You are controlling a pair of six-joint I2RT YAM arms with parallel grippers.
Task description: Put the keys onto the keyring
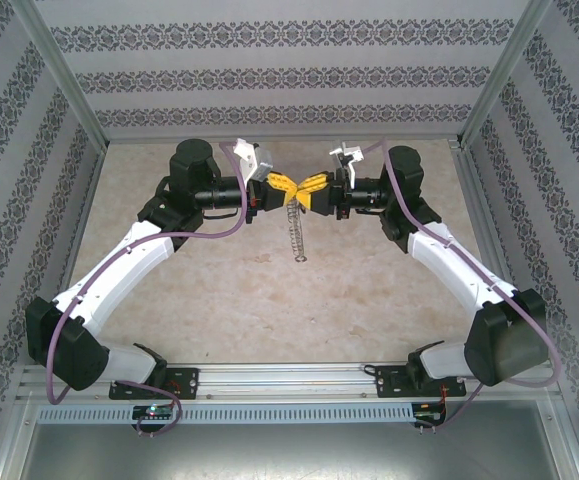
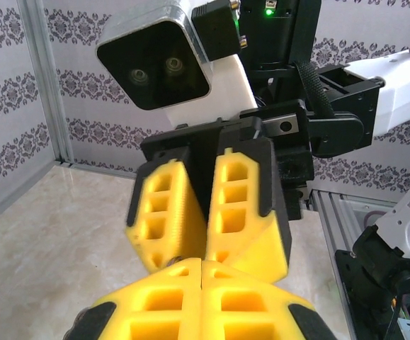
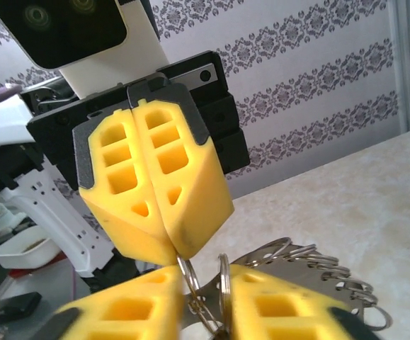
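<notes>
Right pincer narrow around keyring, left pincer clamped on it, dangling above table

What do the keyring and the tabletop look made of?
The keyring: thin metal wire, bright silvery finish, glinting on its small loops. The tabletop: smooth beige marbled surface, slight sheen; laminate or stone, I can't tell which.

Keyring noted as shiny silvery metal. Left gripper & right gripper seen in matt yellow plastic w/ black plastic backs. Tabletop logged smooth, stone-look, slight sheen.
</notes>
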